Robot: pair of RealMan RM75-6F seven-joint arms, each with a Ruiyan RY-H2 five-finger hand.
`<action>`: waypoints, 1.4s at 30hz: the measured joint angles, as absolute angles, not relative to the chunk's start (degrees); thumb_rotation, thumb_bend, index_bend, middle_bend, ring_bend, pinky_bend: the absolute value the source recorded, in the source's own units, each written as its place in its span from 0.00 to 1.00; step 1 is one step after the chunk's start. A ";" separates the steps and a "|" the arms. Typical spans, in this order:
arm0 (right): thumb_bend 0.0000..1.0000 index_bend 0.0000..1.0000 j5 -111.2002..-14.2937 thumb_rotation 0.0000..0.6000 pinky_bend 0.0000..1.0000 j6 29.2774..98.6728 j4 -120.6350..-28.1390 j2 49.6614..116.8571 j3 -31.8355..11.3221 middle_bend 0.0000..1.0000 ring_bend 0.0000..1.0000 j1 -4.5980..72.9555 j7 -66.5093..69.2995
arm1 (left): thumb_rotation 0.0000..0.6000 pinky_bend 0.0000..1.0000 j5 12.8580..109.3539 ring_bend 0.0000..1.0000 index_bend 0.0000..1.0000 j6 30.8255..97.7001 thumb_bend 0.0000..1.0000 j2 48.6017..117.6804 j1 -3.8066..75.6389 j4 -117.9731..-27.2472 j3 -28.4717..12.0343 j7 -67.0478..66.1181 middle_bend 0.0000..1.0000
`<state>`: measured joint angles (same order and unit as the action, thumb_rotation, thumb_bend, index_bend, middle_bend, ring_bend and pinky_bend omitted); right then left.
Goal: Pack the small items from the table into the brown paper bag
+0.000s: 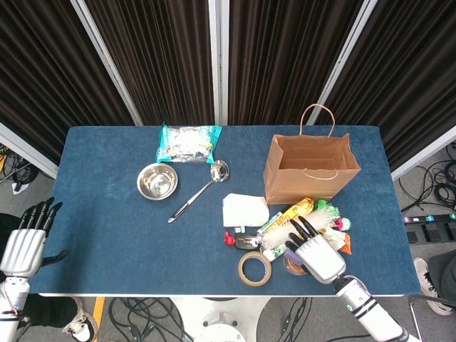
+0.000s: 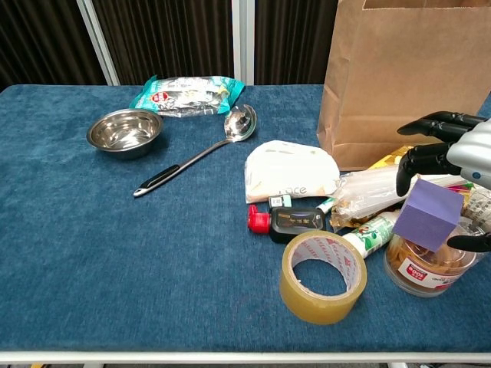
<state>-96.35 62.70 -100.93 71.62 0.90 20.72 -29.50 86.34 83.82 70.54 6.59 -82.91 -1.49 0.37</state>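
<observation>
One brown paper bag (image 1: 311, 169) stands upright and open on the blue desk (image 1: 107, 235), toward the far right. In front of it lies a cluster of small items: one roll of tape (image 2: 322, 277), one purple cube (image 2: 428, 216) sitting on one clear jar (image 2: 426, 266), one white pouch (image 2: 289, 170), one small dark bottle with a red cap (image 2: 285, 221), one white tube with green print (image 2: 371, 234), and one bundle of clear-wrapped sticks (image 2: 399, 184) lying over a gold packet (image 2: 393, 159). Other packets at the far right edge are too hidden to count.

The right hand (image 1: 315, 249) hovers over the cube and jar with its fingers spread and curved around the cube; it holds nothing that I can see, though the thumb is near the jar's side. The left hand (image 1: 27, 241) hangs open off the desk's left edge.

Further left on the desk sit one steel bowl (image 1: 157, 180), one ladle (image 1: 199, 190) and one teal snack bag (image 1: 189, 142).
</observation>
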 measured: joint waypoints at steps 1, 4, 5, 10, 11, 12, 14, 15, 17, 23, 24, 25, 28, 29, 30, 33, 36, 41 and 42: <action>0.06 0.36 -96.19 1.00 0.00 62.73 -100.79 71.66 1.02 0.30 0.01 20.72 -29.59 | 1.00 0.11 86.37 0.00 0.08 83.82 0.11 70.56 6.59 -82.88 -1.47 0.35 0.09; 0.07 0.36 -95.97 1.00 0.00 62.91 -100.46 71.78 1.24 0.31 0.03 20.72 -29.61 | 1.00 0.11 86.45 0.00 0.08 83.76 0.11 70.63 6.66 -82.86 -1.46 0.20 0.09; 0.07 0.37 -95.90 1.00 0.00 62.97 -100.38 71.82 1.25 0.32 0.03 20.75 -29.58 | 1.00 0.11 86.48 0.00 0.08 83.73 0.11 70.63 6.69 -82.89 -1.47 0.16 0.09; 0.11 0.40 -95.57 1.00 0.00 63.36 -100.07 72.04 1.19 0.34 0.05 20.92 -29.76 | 1.00 0.11 86.60 0.00 0.08 83.74 0.11 70.67 6.73 -83.02 -1.44 -0.12 0.09; 0.12 0.42 -95.53 1.00 0.00 63.46 -99.99 72.13 1.18 0.35 0.05 20.94 -29.86 | 1.00 0.11 86.60 0.00 0.08 83.74 0.11 70.69 6.71 -83.03 -1.42 -0.16 0.09; 0.13 0.42 -95.49 1.00 0.00 63.55 -99.92 72.21 1.18 0.36 0.06 20.95 -29.96 | 1.00 0.11 86.61 0.00 0.08 83.74 0.11 70.70 6.70 -83.02 -1.40 -0.20 0.09; 0.16 0.45 -95.38 1.00 0.00 63.76 -99.78 72.37 1.21 0.38 0.06 20.95 -30.12 | 1.00 0.11 86.62 0.00 0.08 83.72 0.11 70.72 6.69 -83.01 -1.38 -0.29 0.09; 0.16 0.47 -95.36 1.00 0.00 63.89 -99.74 72.44 1.21 0.39 0.07 20.93 -30.14 | 1.00 0.11 86.60 0.00 0.08 83.70 0.11 70.71 6.68 -83.01 -1.37 -0.28 0.09; 0.18 0.50 -95.36 1.00 0.00 64.26 -99.69 72.62 1.20 0.41 0.09 20.92 -30.20 | 1.00 0.11 86.65 0.00 0.08 83.78 0.11 70.70 6.60 -83.00 -1.29 -0.24 0.09; 0.18 0.50 -96.58 1.00 0.00 66.34 -100.50 72.02 1.21 0.42 0.09 20.71 -29.64 | 1.00 0.11 86.76 0.00 0.08 83.72 0.11 70.69 6.64 -83.05 -1.26 -0.20 0.09; 0.18 0.50 -96.99 1.00 0.00 66.96 -100.72 71.81 1.20 0.42 0.09 20.61 -29.53 | 1.00 0.11 86.80 0.00 0.08 83.74 0.11 70.68 6.64 -83.08 -1.25 -0.21 0.09; 0.18 0.50 -97.58 1.00 0.00 67.92 -101.08 71.47 1.17 0.42 0.09 20.45 -29.36 | 1.00 0.11 86.86 0.00 0.08 83.78 0.11 70.67 6.64 -83.11 -1.24 -0.22 0.09; 0.18 0.50 -99.15 1.00 0.00 70.87 -102.65 70.05 0.81 0.42 0.09 19.98 -28.94 | 1.00 0.11 86.91 0.00 0.08 83.90 0.11 70.65 6.63 -83.21 -1.26 -0.23 0.09; 0.18 0.50 -99.63 1.00 0.00 71.86 -103.40 69.41 0.59 0.42 0.09 19.84 -28.83 | 1.00 0.11 86.92 0.00 0.08 83.91 0.11 70.60 6.63 -83.24 -1.29 -0.20 0.09; 0.18 0.50 -100.08 1.00 0.00 72.87 -104.27 68.70 0.29 0.42 0.09 19.73 -28.75 | 1.00 0.11 86.90 0.00 0.08 83.88 0.11 70.56 6.66 -83.26 -1.32 -0.14 0.09; 0.18 0.50 -101.18 1.00 0.00 75.86 -107.85 65.82 -1.26 0.42 0.09 19.50 -28.81 | 1.00 0.11 86.89 0.00 0.08 83.89 0.11 70.47 6.70 -83.33 -1.41 0.15 0.09; 0.18 0.50 -101.53 1.00 0.00 77.54 -112.30 62.39 -3.67 0.42 0.09 19.57 -29.41 | 1.00 0.11 87.06 0.00 0.08 83.81 0.11 70.45 6.80 -83.33 -1.37 0.22 0.09; 0.18 0.50 -100.00 1.00 0.00 79.85 -119.67 56.61 -10.72 0.42 0.09 20.66 -32.23 | 1.00 0.11 87.24 0.00 0.08 84.00 0.11 70.39 6.85 -83.53 -1.40 0.23 0.09; 0.17 0.50 -99.22 1.00 0.00 80.06 -120.55 55.79 -12.17 0.42 0.09 21.03 -32.66 | 1.00 0.11 87.25 0.00 0.08 83.99 0.11 70.40 6.85 -83.50 -1.40 0.23 0.09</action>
<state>-99.22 80.06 -120.55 55.79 -12.17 21.03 -32.66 87.25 83.99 70.40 6.85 -83.50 -1.40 0.23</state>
